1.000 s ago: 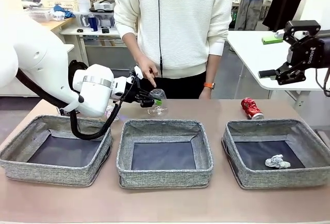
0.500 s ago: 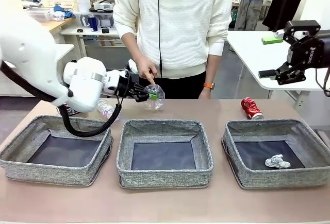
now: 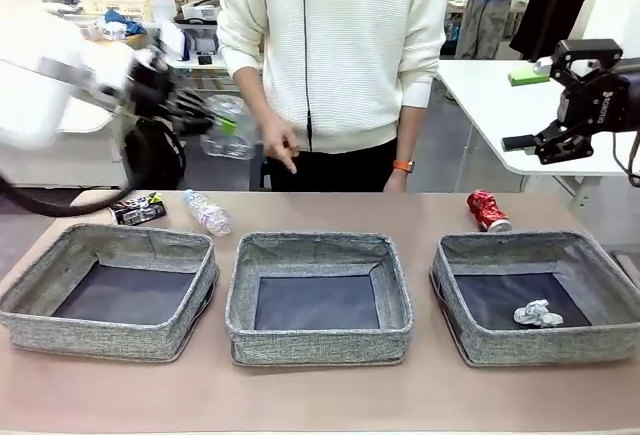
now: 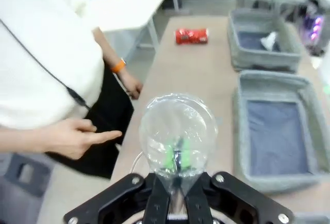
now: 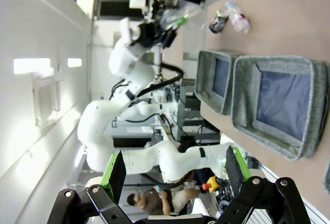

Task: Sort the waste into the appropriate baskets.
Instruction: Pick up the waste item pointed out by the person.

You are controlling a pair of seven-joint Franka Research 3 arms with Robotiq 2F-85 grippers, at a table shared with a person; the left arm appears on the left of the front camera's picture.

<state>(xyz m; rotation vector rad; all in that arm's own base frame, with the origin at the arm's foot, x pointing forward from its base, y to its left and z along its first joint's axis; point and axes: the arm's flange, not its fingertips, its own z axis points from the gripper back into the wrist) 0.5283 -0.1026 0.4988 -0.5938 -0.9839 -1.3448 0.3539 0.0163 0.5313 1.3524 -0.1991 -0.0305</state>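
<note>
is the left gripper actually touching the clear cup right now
Touching. The left wrist view shows the left gripper shut on the clear plastic cup, with the cup's wall pinched between the green pads.

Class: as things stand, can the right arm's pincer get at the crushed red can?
Probably yes. The right pincer is open and empty, and the crushed red can lies alone on bare table behind the right basket; the person's hand is near but apart.
</note>
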